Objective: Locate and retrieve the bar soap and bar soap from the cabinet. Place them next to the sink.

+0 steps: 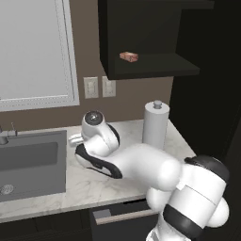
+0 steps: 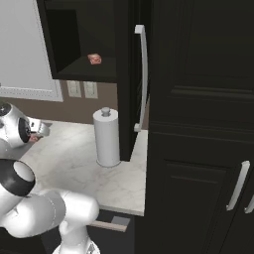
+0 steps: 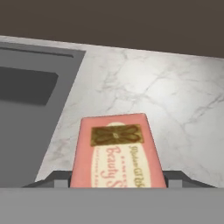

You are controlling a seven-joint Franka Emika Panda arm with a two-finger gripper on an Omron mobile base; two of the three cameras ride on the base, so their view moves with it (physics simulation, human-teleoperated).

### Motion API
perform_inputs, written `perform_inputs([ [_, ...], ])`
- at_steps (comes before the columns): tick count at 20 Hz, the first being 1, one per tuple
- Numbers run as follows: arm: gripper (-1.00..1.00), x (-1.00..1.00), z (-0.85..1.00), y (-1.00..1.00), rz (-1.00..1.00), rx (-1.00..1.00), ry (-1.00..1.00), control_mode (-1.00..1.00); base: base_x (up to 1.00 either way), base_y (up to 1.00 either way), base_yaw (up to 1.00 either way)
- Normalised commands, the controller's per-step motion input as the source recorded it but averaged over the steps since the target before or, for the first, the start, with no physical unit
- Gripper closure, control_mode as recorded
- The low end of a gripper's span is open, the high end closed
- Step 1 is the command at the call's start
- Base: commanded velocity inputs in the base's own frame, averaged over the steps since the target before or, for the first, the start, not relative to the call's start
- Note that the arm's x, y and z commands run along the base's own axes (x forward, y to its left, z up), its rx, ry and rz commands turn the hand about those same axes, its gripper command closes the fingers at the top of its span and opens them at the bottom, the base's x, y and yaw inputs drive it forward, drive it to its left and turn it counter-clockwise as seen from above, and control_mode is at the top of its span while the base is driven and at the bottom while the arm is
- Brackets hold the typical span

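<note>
One bar soap (image 3: 116, 155) sits between the gripper (image 3: 118, 180) fingers, closed on its long sides, low over the marble table (image 3: 175, 100) just right of the sink (image 3: 30, 113). It looks light, stiff and boxy, with flat faces that could slip, so a squeeze on the two long edges near the middle seems safest. The second bar soap (image 1: 128, 57) lies flat on the shelf of the black cabinet (image 1: 141, 37), up on the far wall, above the paper-towel roll (image 1: 156, 124), with room around it for fingers to straddle it
</note>
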Motion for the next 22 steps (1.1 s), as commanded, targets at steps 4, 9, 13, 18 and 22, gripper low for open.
perform_inputs([
  [4,1.00,0.50,-0.40,0.27,-0.07,-0.02,0.00,-1.00,0.00,0.00,0.00],
  [9,1.00,0.44,-0.26,0.25,-0.08,-0.02,0.05,-1.00,0.00,0.00,0.00],
  [13,1.00,0.41,-0.21,0.25,-0.07,-0.01,0.11,-1.00,0.00,0.00,0.00],
  [18,1.00,0.29,-0.20,0.31,-0.07,-0.02,0.13,-1.00,0.00,0.00,0.00],
  [22,1.00,0.22,-0.30,0.26,-0.06,-0.01,0.01,-1.00,0.00,0.00,0.00],
])
